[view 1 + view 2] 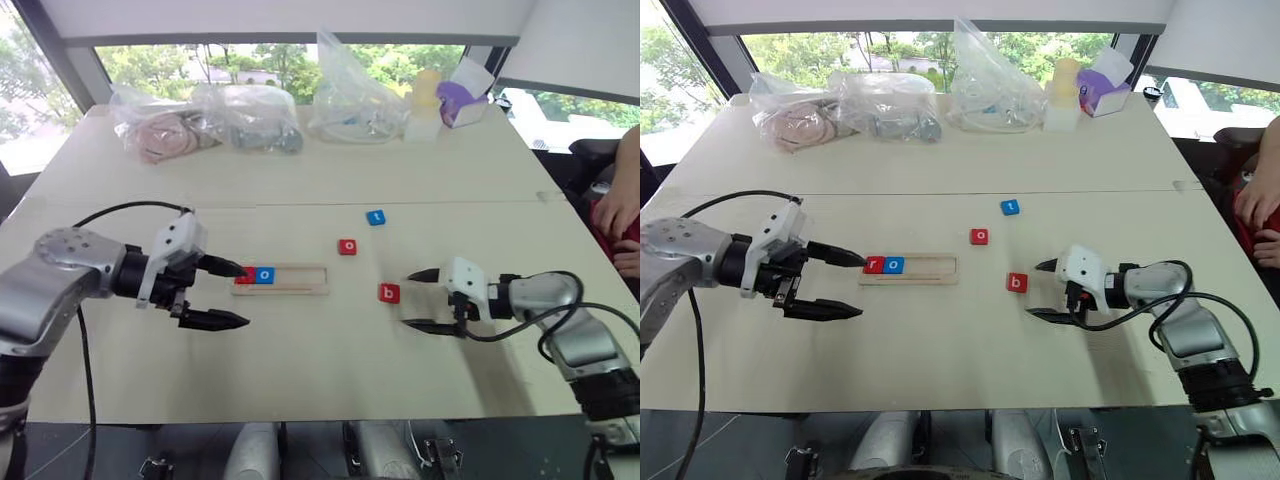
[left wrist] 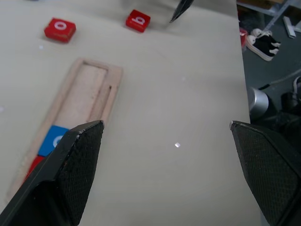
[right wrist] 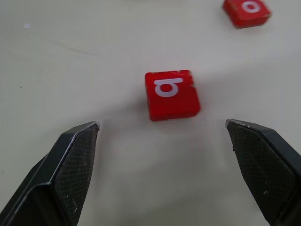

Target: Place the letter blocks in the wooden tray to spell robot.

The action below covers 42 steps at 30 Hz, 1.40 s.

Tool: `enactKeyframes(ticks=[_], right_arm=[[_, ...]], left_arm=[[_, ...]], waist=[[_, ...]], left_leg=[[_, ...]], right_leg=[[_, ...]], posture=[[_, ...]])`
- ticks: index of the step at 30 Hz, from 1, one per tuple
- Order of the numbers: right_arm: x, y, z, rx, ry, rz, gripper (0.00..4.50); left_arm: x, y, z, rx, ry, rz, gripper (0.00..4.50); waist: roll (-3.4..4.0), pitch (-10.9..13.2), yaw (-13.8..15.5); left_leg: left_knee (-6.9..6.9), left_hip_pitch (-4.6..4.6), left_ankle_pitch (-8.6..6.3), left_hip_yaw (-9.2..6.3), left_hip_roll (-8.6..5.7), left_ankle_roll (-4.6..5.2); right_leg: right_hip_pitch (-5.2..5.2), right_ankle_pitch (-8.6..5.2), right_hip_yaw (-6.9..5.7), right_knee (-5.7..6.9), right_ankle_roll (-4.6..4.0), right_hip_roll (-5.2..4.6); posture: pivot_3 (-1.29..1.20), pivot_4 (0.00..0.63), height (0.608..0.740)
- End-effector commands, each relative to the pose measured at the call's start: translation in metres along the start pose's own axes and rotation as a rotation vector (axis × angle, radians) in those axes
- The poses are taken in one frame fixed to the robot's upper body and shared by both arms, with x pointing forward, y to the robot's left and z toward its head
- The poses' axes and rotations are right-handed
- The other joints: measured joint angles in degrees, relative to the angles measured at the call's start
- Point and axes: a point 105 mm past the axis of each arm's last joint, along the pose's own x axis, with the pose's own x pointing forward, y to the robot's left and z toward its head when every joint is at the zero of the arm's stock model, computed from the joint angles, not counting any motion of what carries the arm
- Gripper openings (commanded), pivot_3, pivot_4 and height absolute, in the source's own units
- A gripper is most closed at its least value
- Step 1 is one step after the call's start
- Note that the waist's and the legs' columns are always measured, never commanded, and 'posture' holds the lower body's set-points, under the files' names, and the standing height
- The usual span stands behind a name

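Centrally on the pale table (image 1: 300, 370), the wooden tray (image 1: 300, 279) was seen, with a red tile (image 1: 244, 276) and a blue o tile (image 1: 265, 274) seated at its left end. At nine o'clock of the tray, the left gripper (image 1: 233, 294) was held with fingers spread apart, empty. At three o'clock, the red b tile (image 1: 389, 293) lay loose, faced by the right gripper (image 1: 421, 299), also spread apart and empty. Toward one o'clock lay a red o tile (image 1: 347, 246) and a blue t tile (image 1: 375, 217).

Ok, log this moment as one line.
tray: r, o in | loose: b, o, t | right tool: open, at b | left tool: open, empty
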Motion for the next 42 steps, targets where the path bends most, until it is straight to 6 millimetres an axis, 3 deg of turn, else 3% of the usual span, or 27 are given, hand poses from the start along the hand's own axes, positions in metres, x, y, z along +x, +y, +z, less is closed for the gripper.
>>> enactKeyframes(ticks=[1,5,7,9,15,22,23,26,31,37,42], right_arm=[[0.003,-0.007,-0.002,-0.002,-0.007,-0.01,4.47],[0.005,-0.015,-0.01,0.057,-0.019,-0.037,4.47],[0.007,-0.016,-0.008,0.097,-0.048,-0.036,3.94],[0.01,-0.012,-0.007,0.112,-0.063,-0.011,3.2],[0.018,-0.001,-0.001,0.1,-0.076,0.028,0.06],[0.022,0.001,0.01,0.065,-0.07,0.052,0.06],[0.021,0.002,0.008,0.054,-0.054,0.059,0.29],[0.016,0.006,0.004,0.051,-0.026,0.101,1.37],[0.005,-0.01,-0.002,-0.04,0.058,0.044,3.93],[0.011,-0.037,0.018,-0.149,-0.018,0.009,3.93],[0.023,-0.036,0.023,-0.307,0.039,0.173,3.93]], left_arm=[[-0.007,-0.003,0.01,0.058,-0.004,0.029,4.5],[-0.009,-0.003,0.009,0.049,-0.001,0.044,4.5],[-0.009,-0.003,0.008,0.047,-0.001,0.048,4.5],[-0.01,-0.003,0.007,0.045,0.001,0.053,4.5],[-0.013,0.001,0.002,0.036,0.014,0.071,4.5],[-0.017,0.004,-0.008,0.025,0.037,0.096,4.5],[-0.017,0.003,-0.008,0.024,0.036,0.097,4.5],[-0.018,0.003,-0.009,0.02,0.033,0.101,4.5],[-0.018,0.003,-0.009,0.013,0.028,0.106,4.5],[-0.015,0.004,-0.008,0.01,0.02,0.103,4.5],[-0.014,0.004,-0.005,0.013,0.012,0.102,4.5]], waist=[[-0.03,0.0,0.0],[-0.03,0.0,-0.1],[-0.03,0.0,-0.1],[-0.03,0.0,-0.1],[-0.03,0.0,-0.1],[-0.03,0.0,0.0],[-0.03,0.0,0.0],[-0.03,0.0,0.0],[-0.03,0.0,0.0],[-0.02,0.0,-0.2],[-0.01,0.0,-0.2]], left_leg=[[0.0,0.0,0.0,-0.01,0.0,0.0],[0.04,0.09,0.0,-0.01,0.0,0.0],[0.04,0.19,0.0,0.01,0.0,0.0],[0.04,0.26,0.0,0.01,0.01,0.0],[0.02,0.28,0.0,0.01,0.01,0.0],[0.0,0.3,0.0,0.0,0.03,0.0],[0.0,0.3,0.0,0.0,0.03,0.0],[0.01,0.29,0.0,0.02,0.02,0.0],[0.04,0.29,0.0,0.04,0.01,0.0],[0.09,0.3,0.0,0.09,0.0,-0.01],[0.01,0.29,0.0,0.07,0.01,-0.01]], right_leg=[[0.0,0.0,0.0,0.01,0.0,0.0],[0.04,0.0,0.04,0.08,-0.01,-0.01],[0.11,0.0,0.06,0.11,-0.02,0.0],[0.19,0.0,0.06,0.12,-0.03,0.0],[0.2,0.01,0.07,0.13,-0.02,0.0],[0.17,0.01,0.08,0.2,-0.02,0.01],[0.17,0.01,0.08,0.19,-0.02,0.01],[0.17,0.01,0.08,0.18,-0.02,0.0],[0.18,0.01,0.08,0.19,-0.02,-0.03],[0.17,0.01,0.11,0.2,-0.02,-0.02],[0.12,0.02,0.11,0.22,0.0,0.0]], posture=[[0.0,0.15,0.735],[0.0,0.15,0.735],[0.0,0.15,0.735],[0.0,0.15,0.735],[0.0,0.15,0.735],[0.0,0.15,0.735],[0.0,0.15,0.735],[0.0,0.15,0.735],[0.0,0.15,0.735],[0.0,0.15,0.735],[0.0,0.15,0.735]])
